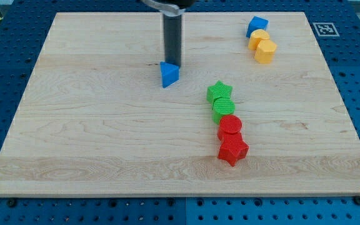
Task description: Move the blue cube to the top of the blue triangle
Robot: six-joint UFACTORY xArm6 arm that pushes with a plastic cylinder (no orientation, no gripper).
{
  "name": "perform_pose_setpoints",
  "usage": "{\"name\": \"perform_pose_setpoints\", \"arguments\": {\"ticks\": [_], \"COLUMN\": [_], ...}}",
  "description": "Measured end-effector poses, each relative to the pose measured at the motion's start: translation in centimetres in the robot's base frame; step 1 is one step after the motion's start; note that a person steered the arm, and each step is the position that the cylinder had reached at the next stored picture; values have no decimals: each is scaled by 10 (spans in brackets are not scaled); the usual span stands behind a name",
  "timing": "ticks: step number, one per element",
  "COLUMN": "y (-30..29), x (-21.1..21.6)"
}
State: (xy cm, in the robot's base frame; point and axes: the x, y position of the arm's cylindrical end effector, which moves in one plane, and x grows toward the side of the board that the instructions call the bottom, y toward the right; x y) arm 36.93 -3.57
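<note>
The blue triangle (169,74) lies on the wooden board (92,125), a little left of the middle and toward the view's top. The blue cube (255,25) sits near the view's top right, touching the yellow blocks below it. My rod comes down from the view's top, and my tip (172,64) rests right at the top edge of the blue triangle, touching or nearly touching it. The tip is far to the left of the blue cube.
Two yellow blocks (262,45) sit in a line just below the blue cube. A green star (219,92), a green round block (223,108), a red cylinder (230,127) and a red star (232,150) form a column right of the middle.
</note>
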Motion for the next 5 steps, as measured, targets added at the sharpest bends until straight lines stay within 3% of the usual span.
{"name": "perform_pose_setpoints", "arguments": {"ticks": [1,2,5], "y": [-45,-38,119], "x": [-2,-41,-141]}}
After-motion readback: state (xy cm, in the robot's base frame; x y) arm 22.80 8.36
